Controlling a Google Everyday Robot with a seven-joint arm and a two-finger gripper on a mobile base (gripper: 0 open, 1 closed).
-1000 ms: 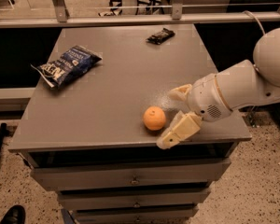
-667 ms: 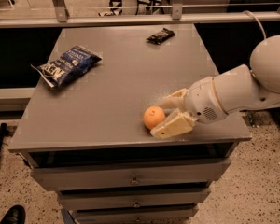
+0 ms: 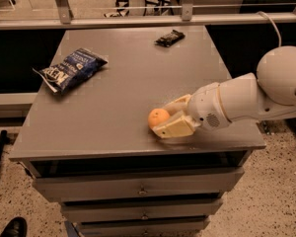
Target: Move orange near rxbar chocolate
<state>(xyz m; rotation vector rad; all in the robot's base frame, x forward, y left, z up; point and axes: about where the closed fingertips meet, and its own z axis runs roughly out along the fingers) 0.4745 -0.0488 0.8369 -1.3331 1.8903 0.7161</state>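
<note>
- Camera view, layout: the orange [image 3: 158, 117] sits on the grey bench [image 3: 113, 95], near the front edge and right of centre; the chocolate bar [image 3: 169, 37] lies flat near the far edge, well apart from the fruit; a blue chip bag [image 3: 69, 68] lies to the left, clear of both; drawers [image 3: 138, 186] run below the bench top.
- Camera view, handling: judged a light, firm, round item; the skin should give a fair hold, but the shape will roll if released carelessly or knocked; it is best held across its widest part, on opposite sides, with moderate pressure so the peel is not bruised; the bar is thin and light and would slide if bumped, so set the fruit down beside it, not against it.
- Camera view, jaws: the gripper [image 3: 162, 119] reaches in from the right on the white arm [image 3: 237, 100], low over the bench at the fruit; the jaws stand one behind the orange and one in front, drawn in to about its width and appearing to pinch it; the left half of the fruit shows past them; nothing else is touched.
- Camera view, progress: judged the grasp stage; lift and carry to the far edge not yet done.
</note>
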